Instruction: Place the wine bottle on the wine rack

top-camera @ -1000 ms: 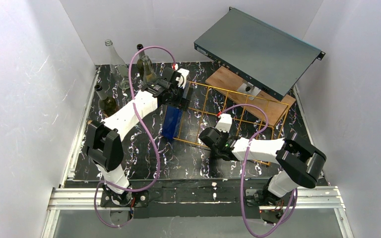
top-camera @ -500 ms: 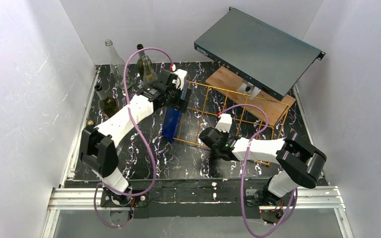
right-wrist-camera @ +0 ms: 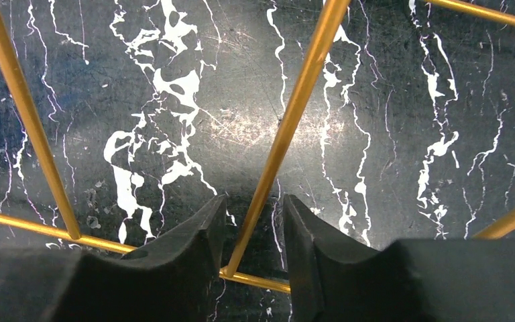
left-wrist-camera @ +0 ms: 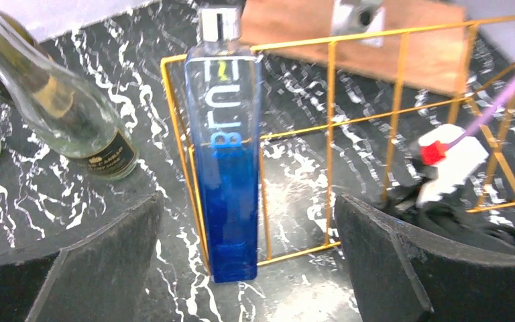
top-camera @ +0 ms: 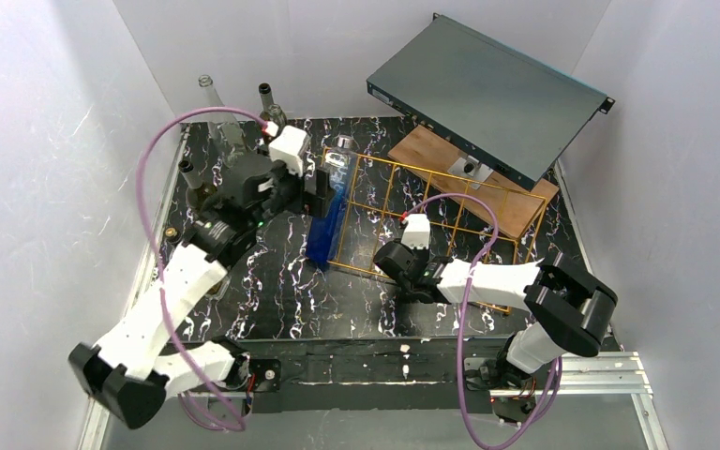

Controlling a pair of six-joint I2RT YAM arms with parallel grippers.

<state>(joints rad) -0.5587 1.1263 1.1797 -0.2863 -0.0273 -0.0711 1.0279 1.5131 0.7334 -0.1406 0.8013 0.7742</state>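
Since 1 second ago the left arm has swung out toward the left wall and drawn back, and the left gripper has come off the wine bottle, whose silver cap and upper half were hidden under it before. Now the gripper hangs just to the left of the bottle in the top view, its 2 black fingers spread wide, with nothing between them. The right arm has barely shifted.

Clear at the neck and deep blue toward the base, the bottle lies lengthwise in the leftmost slot of the wine rack, between 2 of the long gold wires. Its cap pokes out past the far rail, and its base sits at the near end of the rack, on the side closest to the arms.

On the other side, the right gripper is low at the near edge of the rack. Its fingers stand a little apart, 1 on each side of a single slanting rack wire. A dark sliver of the black marbled table shows between the wire and each finger, so they straddle the wire without clamping it.

A clear bottle with a black label stands just left of the rack. More bottles are grouped at the far left corner. Beyond the rack lies a wooden board, and a flat grey box is tilted above it
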